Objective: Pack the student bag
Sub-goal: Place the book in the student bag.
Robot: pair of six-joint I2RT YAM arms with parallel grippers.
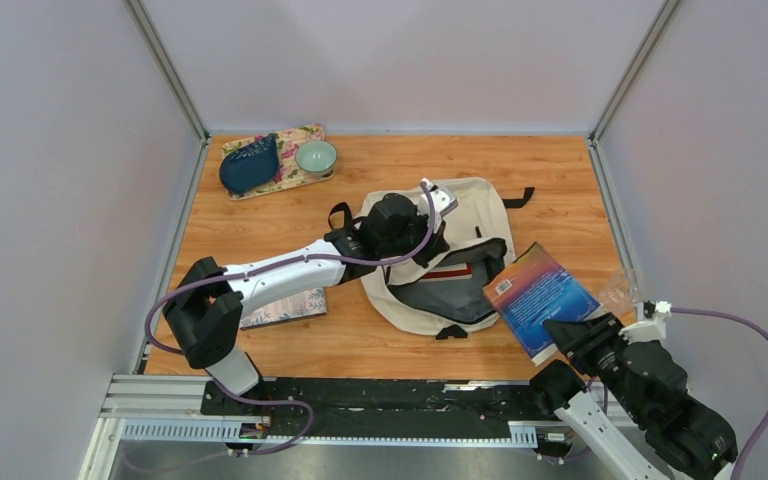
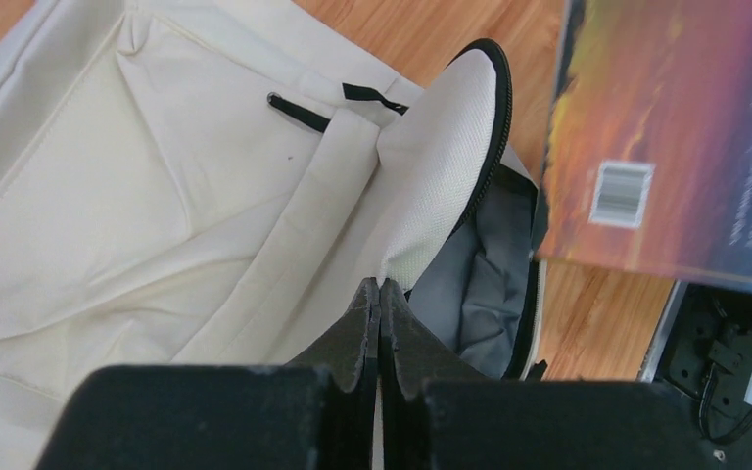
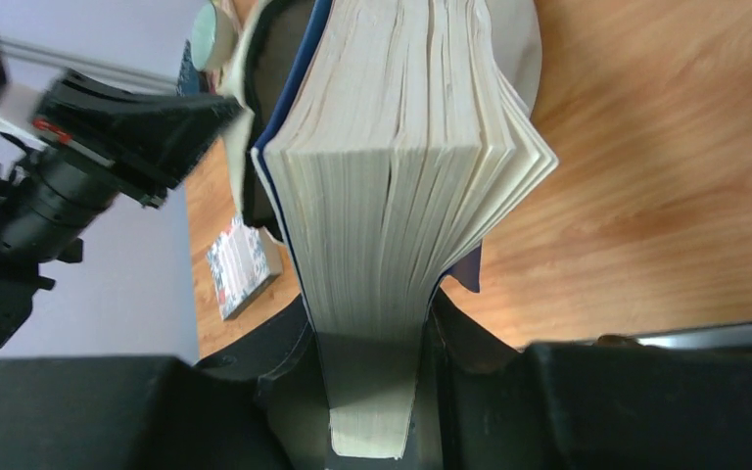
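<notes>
My left gripper (image 2: 380, 292) is pinched tight on the thin edge of a flap (image 2: 441, 166) of pale, finely woven cloth rimmed with black zipper. The flap belongs to the student bag (image 1: 475, 210), soft creased cream fabric with black straps. It lies slumped in the middle of the wooden table (image 1: 360, 345), its mouth open on smooth grey lining. My right gripper (image 3: 367, 328) is clamped on a thick book (image 3: 401, 147), one dark finger on each cover, the rough-cut cream pages fanning out. The glossy sunset cover sits tilted just beside the bag's open mouth, on its near-right side.
</notes>
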